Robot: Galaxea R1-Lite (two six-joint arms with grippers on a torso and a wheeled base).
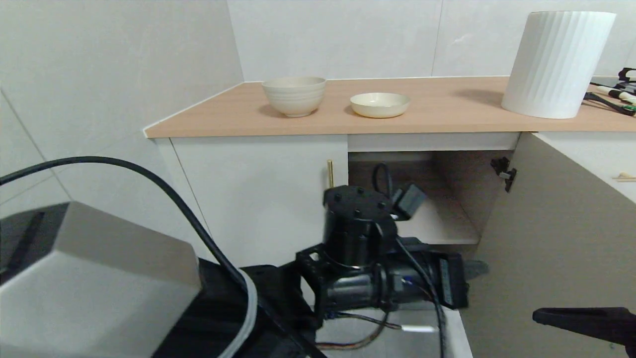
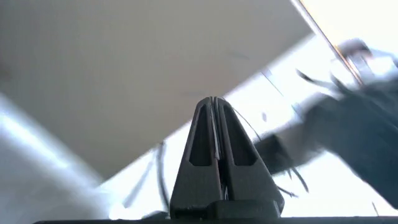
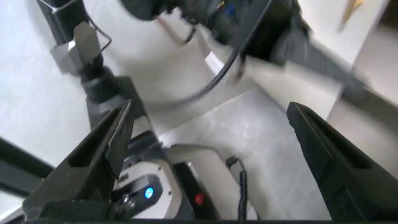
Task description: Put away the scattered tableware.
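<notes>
The left gripper, pinched shut on nothing, and the right gripper, spread wide and empty, hang low before the open cabinet, while the bowl and the dish sit near the countertop's left end, seemingly awaiting a first upward reach.

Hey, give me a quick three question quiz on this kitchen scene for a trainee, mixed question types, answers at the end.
1. True or false: the deep bowl and the shallow dish stand apart on the countertop.
2. The left tool is shut; the right tool is: A) open, B) shut on the bowl, C) shut on the dish.
3. Fill in: the cabinet door under the countertop stands ____.
Key: 1 true; 2 A; 3 open.
</notes>
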